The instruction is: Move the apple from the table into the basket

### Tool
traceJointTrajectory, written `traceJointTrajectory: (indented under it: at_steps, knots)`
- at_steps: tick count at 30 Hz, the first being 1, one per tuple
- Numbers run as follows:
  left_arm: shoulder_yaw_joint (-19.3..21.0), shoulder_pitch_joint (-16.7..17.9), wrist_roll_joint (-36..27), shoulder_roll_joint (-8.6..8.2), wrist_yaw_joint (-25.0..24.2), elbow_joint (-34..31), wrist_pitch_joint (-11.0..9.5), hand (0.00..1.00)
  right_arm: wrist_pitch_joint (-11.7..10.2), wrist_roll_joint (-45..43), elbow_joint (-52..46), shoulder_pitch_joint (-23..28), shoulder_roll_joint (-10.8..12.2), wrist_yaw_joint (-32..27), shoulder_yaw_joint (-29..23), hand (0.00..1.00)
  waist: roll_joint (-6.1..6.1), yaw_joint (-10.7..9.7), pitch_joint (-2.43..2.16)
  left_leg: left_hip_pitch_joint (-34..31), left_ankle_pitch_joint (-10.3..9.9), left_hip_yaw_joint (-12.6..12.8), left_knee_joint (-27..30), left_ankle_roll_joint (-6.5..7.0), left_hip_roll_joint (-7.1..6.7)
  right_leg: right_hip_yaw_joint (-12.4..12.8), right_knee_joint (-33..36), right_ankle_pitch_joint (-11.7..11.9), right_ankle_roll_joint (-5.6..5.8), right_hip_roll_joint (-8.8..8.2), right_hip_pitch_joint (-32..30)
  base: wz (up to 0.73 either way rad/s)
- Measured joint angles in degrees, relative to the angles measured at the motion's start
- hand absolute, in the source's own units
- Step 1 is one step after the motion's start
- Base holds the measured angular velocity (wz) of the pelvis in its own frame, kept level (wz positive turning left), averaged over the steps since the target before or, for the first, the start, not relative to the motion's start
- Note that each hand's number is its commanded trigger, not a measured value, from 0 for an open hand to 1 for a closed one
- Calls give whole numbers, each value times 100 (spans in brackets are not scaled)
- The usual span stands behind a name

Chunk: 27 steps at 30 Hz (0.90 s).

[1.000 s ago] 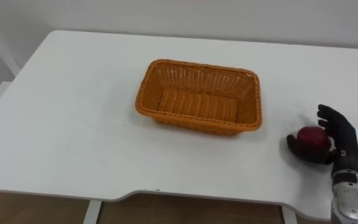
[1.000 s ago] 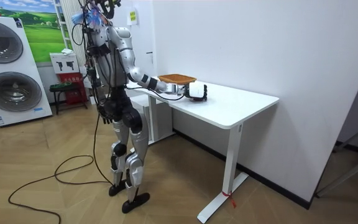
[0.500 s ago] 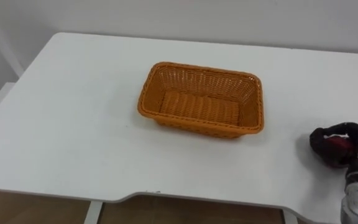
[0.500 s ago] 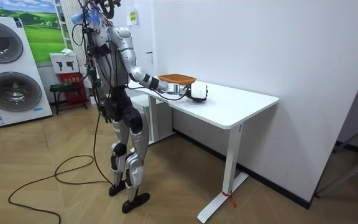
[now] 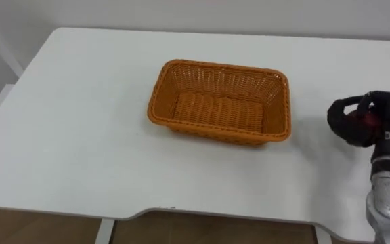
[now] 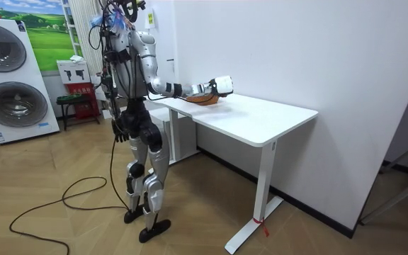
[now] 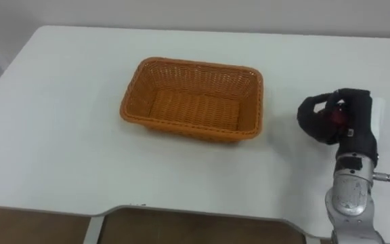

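Note:
A red apple [image 5: 365, 123] sits inside my right hand [image 5: 379, 116], whose dark fingers are curled round it so that just a patch of red shows. The hand holds it a little above the white table [image 5: 80, 135], to the right of the orange wicker basket [image 5: 215, 112], level with the basket's right end. The basket has nothing in it. In the room view my right arm reaches out over the table with the hand [image 6: 222, 85] raised beside the basket [image 6: 205, 100]. My left hand [image 6: 117, 129] hangs at my hip.
I stand at the table's long side, near its middle. The table's front edge [image 5: 181, 215] runs well below the basket. A wall stands behind the table, and washing machines [image 6: 13, 78] are behind me at the room view's left.
My right hand's fingers have closed round the apple and lifted it off the table, up and slightly toward the far side. The basket has stayed put.

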Motion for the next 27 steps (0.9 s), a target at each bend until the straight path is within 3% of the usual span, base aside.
traceJointTrajectory:
  at_steps: [5, 10, 12, 18, 19, 20, 21, 27]
  knots:
    - [-39, -8, 0, -4, 16, 1, 16, 0, -1, -156, -602, 1, 0, -85, 244, 100, -47, 34, -25, -8, 0, 2, 10, 1, -4, -21, -4, 1, 2, -4, 14, 1]
    - [-328, -128, -9, -8, 132, 3, 90, 0, -2, -246, -807, -45, 0, -103, 699, 100, 8, 62, 0, -55, 0, -2, 53, 1, 3, -52, -1, 5, -3, -5, -3, 2]
    - [-486, -202, -9, -14, 137, 37, 104, 0, 22, -248, -810, -45, 1, 61, 997, 100, 49, 128, 15, -55, 0, 2, 55, 0, 12, -40, 10, 11, -11, 0, -15, -3]
    - [-587, -461, -21, -67, 145, 56, 129, 0, 135, -350, -983, -91, 108, 446, 1333, 100, 55, 214, -1, -80, 0, -1, 61, 0, 16, -85, 8, 16, -12, -4, -16, 2]
    - [-610, -477, -21, -67, 146, 54, 129, 0, 135, -356, -983, -114, 127, 451, 1378, 62, 53, 222, -5, -78, 0, 0, 63, 0, 15, -85, 7, 16, -12, -5, -16, 0]
    - [-684, -475, -20, -64, 150, 54, 130, 0, 137, -360, -984, -151, 140, 480, 1495, 42, 49, 224, -11, -75, 0, -8, 63, 0, 14, -88, 1, 16, -12, -5, -12, 0]
    - [-712, -476, -20, -69, 148, 54, 130, 0, 142, -396, -984, -158, 148, 549, 1593, 0, 43, 225, -14, -75, 1, -26, 65, 0, 13, -90, -8, 17, -11, -5, -4, 0]
    - [-712, -522, -21, -68, 142, 53, 126, 0, 235, -504, -984, -258, 161, 779, 1791, 0, 32, 348, -15, -76, 1, -61, 59, 1, 7, -121, -17, 17, -11, -9, 1, 2]
